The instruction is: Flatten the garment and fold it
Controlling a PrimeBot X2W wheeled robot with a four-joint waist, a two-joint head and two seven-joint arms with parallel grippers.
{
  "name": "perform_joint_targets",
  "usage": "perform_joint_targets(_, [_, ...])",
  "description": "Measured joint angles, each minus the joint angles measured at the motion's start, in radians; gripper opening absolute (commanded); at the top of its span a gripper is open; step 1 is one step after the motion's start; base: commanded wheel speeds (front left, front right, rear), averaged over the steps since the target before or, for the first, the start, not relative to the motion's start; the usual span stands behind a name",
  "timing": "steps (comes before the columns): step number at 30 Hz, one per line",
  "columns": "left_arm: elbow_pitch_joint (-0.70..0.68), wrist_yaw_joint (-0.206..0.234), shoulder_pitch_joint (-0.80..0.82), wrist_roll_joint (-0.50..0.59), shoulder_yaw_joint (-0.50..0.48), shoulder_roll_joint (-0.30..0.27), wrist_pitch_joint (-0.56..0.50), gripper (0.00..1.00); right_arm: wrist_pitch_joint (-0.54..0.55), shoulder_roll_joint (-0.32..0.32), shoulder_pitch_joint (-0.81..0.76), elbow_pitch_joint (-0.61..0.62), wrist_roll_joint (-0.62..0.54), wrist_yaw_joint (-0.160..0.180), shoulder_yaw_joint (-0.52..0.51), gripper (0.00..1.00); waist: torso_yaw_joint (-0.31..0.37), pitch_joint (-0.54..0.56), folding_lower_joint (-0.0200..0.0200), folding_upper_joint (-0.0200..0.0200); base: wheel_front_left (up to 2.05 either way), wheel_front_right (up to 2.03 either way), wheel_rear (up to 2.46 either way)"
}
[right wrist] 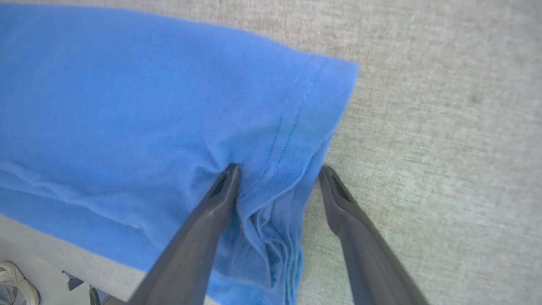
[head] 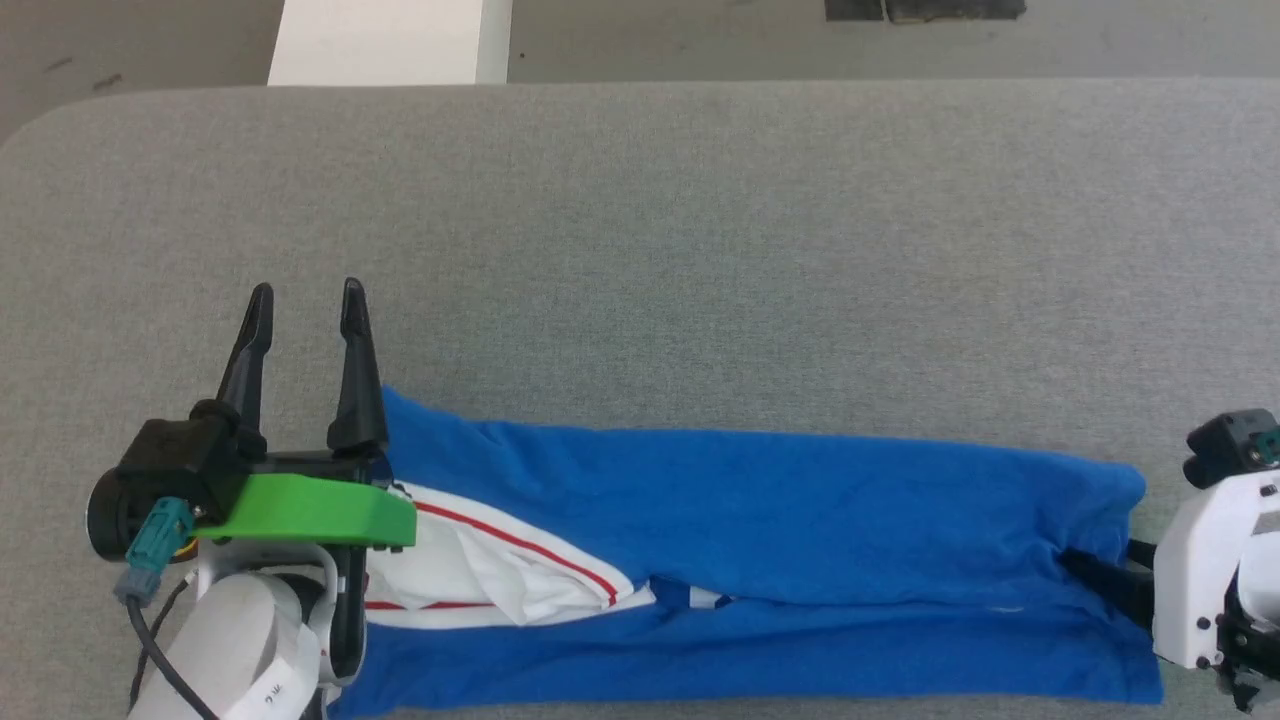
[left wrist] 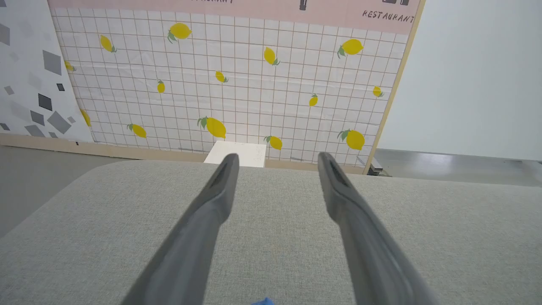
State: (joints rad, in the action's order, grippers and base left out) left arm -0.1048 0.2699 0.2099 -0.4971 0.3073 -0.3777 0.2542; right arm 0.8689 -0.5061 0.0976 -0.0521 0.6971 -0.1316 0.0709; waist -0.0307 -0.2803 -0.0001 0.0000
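Note:
The garment (head: pixel 760 500) is a royal-blue shirt lying as a long folded band along the near side of the grey table (head: pixel 700 250). A white neck opening with red-striped trim (head: pixel 500 570) shows at its left end. My left gripper (head: pixel 307 290) stands open just beyond the garment's left end, its fingers pointing away over bare table with nothing between them (left wrist: pixel 277 156). A blue tip of the garment (left wrist: pixel 263 301) peeks in below them. My right gripper (right wrist: pixel 279 167) is open at the garment's right end, with folded hem layers (right wrist: pixel 271 237) lying between its spread fingers. Its white wrist (head: pixel 1205 570) sits at the right edge.
A white box (head: pixel 390 40) stands on the floor past the table's far edge, in front of a lemon-patterned wall panel (left wrist: pixel 237 84). The garment lies close to the table's near edge, and a shoe (right wrist: pixel 12 284) shows on the floor below it.

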Motion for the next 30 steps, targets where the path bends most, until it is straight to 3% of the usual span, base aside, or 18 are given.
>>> perform_joint_targets(7, [0.011,-0.036,-0.018,0.041,-0.05,0.053,0.003,1.0,-0.03,-0.034,0.032,-0.023,0.043,0.001,0.081,1.0,-0.013,0.001,0.0,0.0,0.0,0.0,0.0])
perform_joint_targets(8, [0.014,-0.042,-0.024,0.044,-0.057,0.061,0.003,1.0,-0.031,-0.037,0.036,-0.031,0.044,0.001,0.088,0.62,-0.014,0.005,0.0,0.0,0.0,0.0,0.0])
perform_joint_targets(9, [0.017,-0.048,-0.028,0.047,-0.06,0.066,0.003,1.0,-0.035,-0.039,0.038,-0.037,0.044,0.001,0.091,0.12,-0.015,0.008,0.0,0.0,0.0,0.0,0.0])
perform_joint_targets(10, [0.022,-0.057,-0.034,0.049,-0.066,0.071,0.003,1.0,-0.04,-0.043,0.042,-0.046,0.044,0.001,0.097,0.0,-0.016,0.013,0.0,0.0,0.0,0.0,0.0])
perform_joint_targets(19, [0.046,-0.095,-0.06,0.086,-0.103,0.1,0.003,1.0,-0.071,-0.058,0.055,-0.136,0.032,-0.003,0.028,0.0,-0.018,0.04,0.0,0.0,0.0,0.0,0.0])
perform_joint_targets(24, [0.063,-0.116,-0.077,0.093,-0.117,0.113,0.003,1.0,-0.082,-0.133,0.065,-0.268,-0.106,-0.001,-0.13,0.0,-0.018,0.059,0.0,0.0001,0.0,0.0,0.0])
perform_joint_targets(30, [0.082,-0.123,-0.091,0.094,-0.123,0.12,0.003,1.0,-0.063,-0.145,0.068,-0.297,-0.202,-0.001,-0.155,0.0,-0.014,0.076,0.0001,0.0001,0.0,0.0,0.0])
